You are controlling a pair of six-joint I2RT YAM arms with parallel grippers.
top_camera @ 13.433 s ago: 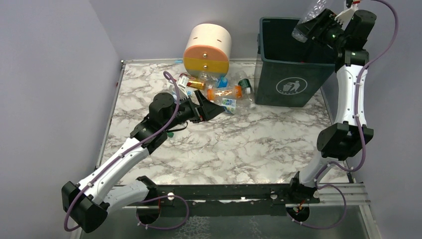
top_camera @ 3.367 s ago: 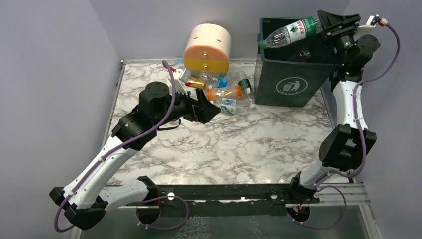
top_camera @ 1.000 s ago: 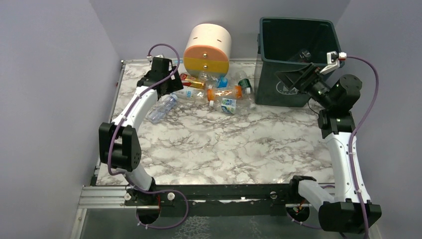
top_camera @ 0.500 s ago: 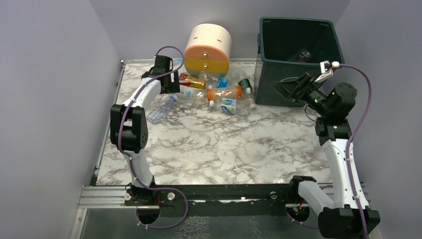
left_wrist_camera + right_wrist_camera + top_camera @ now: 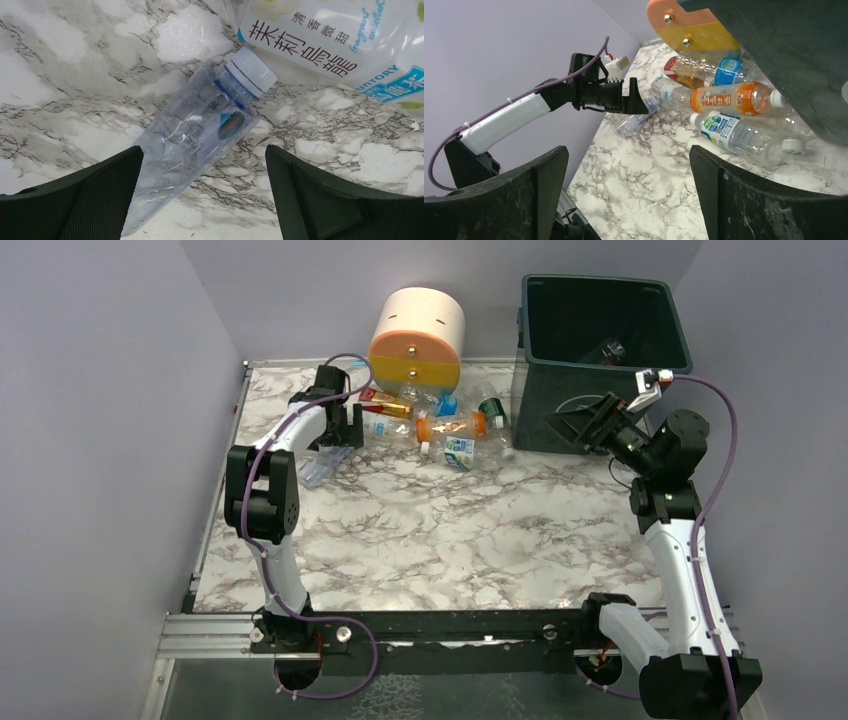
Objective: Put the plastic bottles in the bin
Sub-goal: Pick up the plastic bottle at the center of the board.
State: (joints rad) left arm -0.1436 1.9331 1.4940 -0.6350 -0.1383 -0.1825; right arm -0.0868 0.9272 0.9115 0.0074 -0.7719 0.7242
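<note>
- Your left tool (image 5: 201, 150) had swung across the desk (image 5: 450, 530) in the last few seconds. It hung released, fingers wide, either side of the clear bottle (image 5: 192, 132) that lay farthest left of the bin (image 5: 600, 280). It was not yet grasping anything.
- That clear bottle lay flat, with its white cap turned toward the bin. Closing and lifting looked like your next move.
- The heap had not shifted over the last second. The orange bottle (image 5: 452, 425) and the green-labelled bottle (image 5: 460, 450) lay just left of the bin's foot, and several more lay behind them.
- Your right tool (image 5: 578, 426) had let go of the bottle it held over the bin moments earlier. It hung open and empty, lowered in front of the bin's front wall and facing the heap.
- One dropped bottle (image 5: 612, 350) showed deep inside the bin, so that delivery was done. Most of the bottles were still left of the bin.
</note>
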